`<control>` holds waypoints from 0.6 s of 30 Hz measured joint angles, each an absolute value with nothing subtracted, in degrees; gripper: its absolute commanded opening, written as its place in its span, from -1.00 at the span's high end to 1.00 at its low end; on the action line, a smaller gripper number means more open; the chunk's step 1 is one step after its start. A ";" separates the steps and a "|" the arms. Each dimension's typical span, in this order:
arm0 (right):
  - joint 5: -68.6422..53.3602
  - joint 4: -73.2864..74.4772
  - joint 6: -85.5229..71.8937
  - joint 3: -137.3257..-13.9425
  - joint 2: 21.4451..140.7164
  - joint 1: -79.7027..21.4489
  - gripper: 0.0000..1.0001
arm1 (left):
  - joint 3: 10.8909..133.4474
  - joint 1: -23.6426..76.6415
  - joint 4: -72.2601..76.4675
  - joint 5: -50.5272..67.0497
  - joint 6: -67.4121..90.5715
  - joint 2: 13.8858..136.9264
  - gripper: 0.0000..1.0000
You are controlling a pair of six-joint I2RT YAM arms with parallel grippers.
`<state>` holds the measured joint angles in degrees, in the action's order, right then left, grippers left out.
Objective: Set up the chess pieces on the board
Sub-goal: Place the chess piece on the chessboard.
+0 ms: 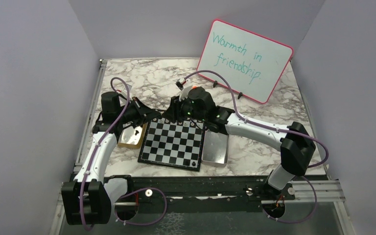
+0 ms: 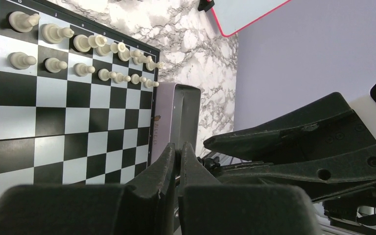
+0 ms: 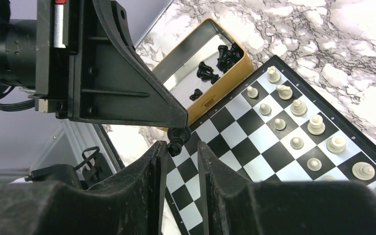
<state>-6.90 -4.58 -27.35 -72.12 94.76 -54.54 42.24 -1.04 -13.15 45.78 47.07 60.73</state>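
The board (image 1: 172,145) lies mid-table. Pale chess pieces (image 2: 85,56) fill two rows along its far side, also seen in the right wrist view (image 3: 298,122). A lone black piece (image 1: 194,162) stands near the board's front right corner. More black pieces (image 3: 215,63) lie in the gold tray (image 3: 176,73). Over the board's far left corner, my left gripper (image 2: 178,147) is shut on a black piece (image 3: 177,138) that sticks out past its tips. My right gripper (image 3: 182,146) has its jaws on either side of that piece with a gap still showing.
A silver metal tray (image 1: 215,149) sits against the board's right side, and the gold tray (image 1: 132,138) against its left. A pink-rimmed whiteboard (image 1: 245,58) leans at the back right. Marble tabletop surrounds the board.
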 measured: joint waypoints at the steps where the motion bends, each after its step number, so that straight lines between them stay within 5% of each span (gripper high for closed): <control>1: -6.83 -4.58 -27.33 -72.14 94.85 -54.57 0.38 | 42.24 -1.04 -13.04 45.82 47.31 60.73 0.95; 15: -6.44 -5.34 -27.44 -72.23 95.72 -54.96 0.98 | 41.54 -1.04 -11.03 45.76 49.15 60.64 0.91; 18: -6.26 -5.61 -27.40 -72.20 95.72 -55.02 0.99 | 41.43 -1.04 -10.52 45.76 49.32 60.60 0.64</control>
<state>-6.26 -5.61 -27.40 -72.20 95.72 -55.02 41.43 -1.04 -10.52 45.76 49.32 60.60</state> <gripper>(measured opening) 0.120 0.061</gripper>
